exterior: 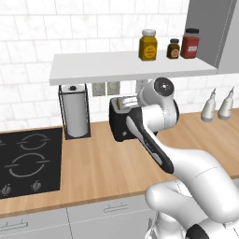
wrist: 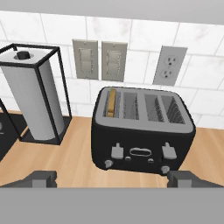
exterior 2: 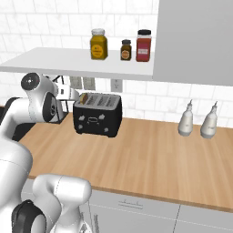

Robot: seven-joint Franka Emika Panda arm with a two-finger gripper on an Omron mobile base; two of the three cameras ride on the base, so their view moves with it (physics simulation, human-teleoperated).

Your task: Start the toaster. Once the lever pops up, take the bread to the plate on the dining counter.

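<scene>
Bread [wrist: 111, 103] sits in the toaster's [wrist: 142, 131] leftmost slot, levers apparently unpressed; gripper [wrist: 111, 178], jaws spread wide and empty, faces its front. Everything remains.

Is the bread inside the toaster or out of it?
Inside. The bread stands on edge in the leftmost slot of the toaster, its tan top edge about level with the slot opening.

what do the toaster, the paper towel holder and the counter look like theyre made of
Black boxy toaster: looks like matte plastic or painted metal, evenly dark with no bright reflections; pale grey levers.
Thin black frame paper towel holder: probably metal wire, judging by its slim straight bars.
Light-wood counter: wood or wood laminate, with visible plank grain and low sheen.
</scene>
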